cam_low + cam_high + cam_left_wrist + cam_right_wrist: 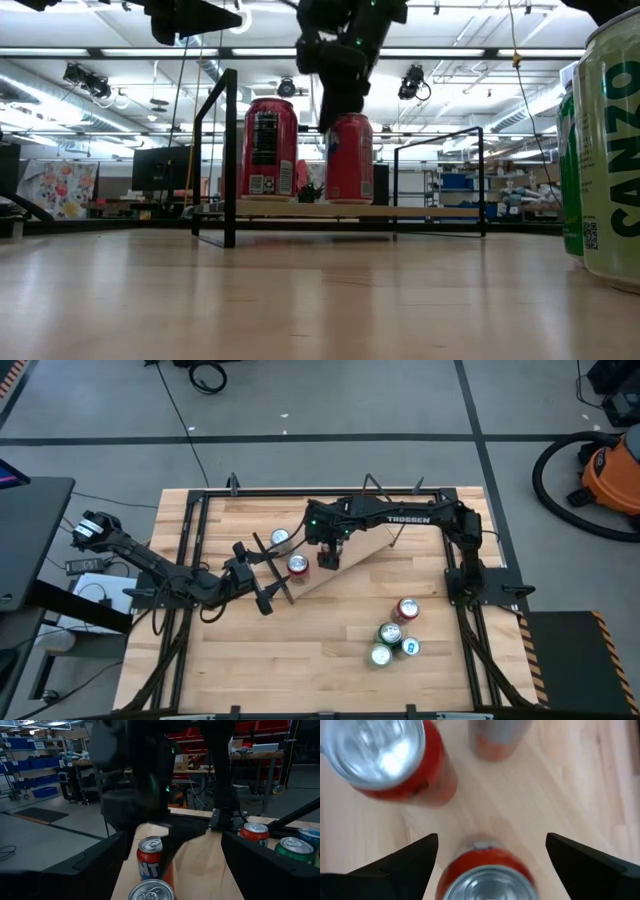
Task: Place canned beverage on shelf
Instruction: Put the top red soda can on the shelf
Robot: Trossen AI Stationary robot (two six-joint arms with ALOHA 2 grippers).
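The shelf [365, 550] is a light-wood plank with black rod frames, lying slantwise at the table's far middle. In the right wrist view three cans stand upright on it: a red can [487, 875] right below my right gripper [491, 837], a second red can [385, 760], and a third can [500, 735] farther off. My right gripper [328, 557] is open and points steeply down, its fingers either side of the near can's top and clear of it. My left gripper [268, 582] waits open and level at the shelf's left end, above the plank [400, 211].
Several loose cans stand on the table at the near right: a red one [406, 608], two green ones [390, 632] and a blue one [410, 647]. The green cans [610, 150] loom at the right of the low view. The shelf's black end frame [230, 150] rises beside the cans.
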